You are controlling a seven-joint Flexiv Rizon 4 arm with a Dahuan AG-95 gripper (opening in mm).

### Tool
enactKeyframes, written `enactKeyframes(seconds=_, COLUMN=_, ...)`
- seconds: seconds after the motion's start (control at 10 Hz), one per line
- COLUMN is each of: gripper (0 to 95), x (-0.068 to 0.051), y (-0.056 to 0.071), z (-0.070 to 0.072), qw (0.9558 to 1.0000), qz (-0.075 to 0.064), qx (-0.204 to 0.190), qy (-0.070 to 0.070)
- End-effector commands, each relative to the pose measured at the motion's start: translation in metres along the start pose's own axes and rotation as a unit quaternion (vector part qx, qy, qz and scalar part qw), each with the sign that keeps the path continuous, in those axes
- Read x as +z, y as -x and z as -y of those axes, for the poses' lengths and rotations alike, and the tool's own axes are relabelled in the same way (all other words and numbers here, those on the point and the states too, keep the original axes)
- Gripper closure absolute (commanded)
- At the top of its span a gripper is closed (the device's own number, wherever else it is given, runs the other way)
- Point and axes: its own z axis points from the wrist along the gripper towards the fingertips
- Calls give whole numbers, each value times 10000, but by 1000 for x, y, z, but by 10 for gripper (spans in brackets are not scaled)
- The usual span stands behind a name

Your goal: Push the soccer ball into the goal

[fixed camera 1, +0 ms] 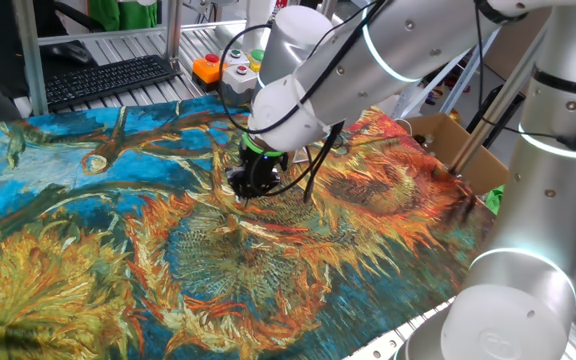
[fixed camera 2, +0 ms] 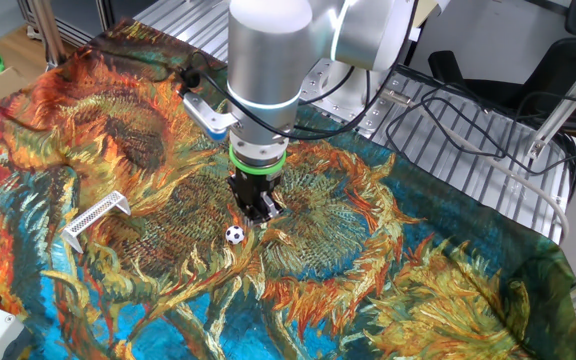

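Observation:
The soccer ball is a tiny white ball with black patches lying on the sunflower-print cloth. The goal, a small pale wedge-shaped frame, lies on the cloth well to the left of the ball. My gripper points straight down with its black fingers together and nothing between them. Its tips are low over the cloth, just right of and behind the ball, very close to it. In the one fixed view the gripper shows at the cloth's middle. The ball and the goal are hidden there.
A box with coloured buttons stands beyond the cloth's far edge, next to a black keyboard. A cardboard box stands at the right. Loose cables lie on the metal table beside the cloth.

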Motion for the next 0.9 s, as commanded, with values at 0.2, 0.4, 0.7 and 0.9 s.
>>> enactKeyframes(seconds=0.2, gripper=950, x=0, y=1, z=0, qw=9999, qz=107, qx=-5, qy=81)
enactKeyframes(seconds=0.4, gripper=950, x=0, y=1, z=0, qw=9998, qz=7, qx=50, qy=191)
enactKeyframes(seconds=0.7, gripper=950, x=0, y=1, z=0, qw=9996, qz=-147, qx=125, qy=183)
enactKeyframes(seconds=0.9, gripper=950, x=0, y=1, z=0, qw=9994, qz=-247, qx=211, qy=147)
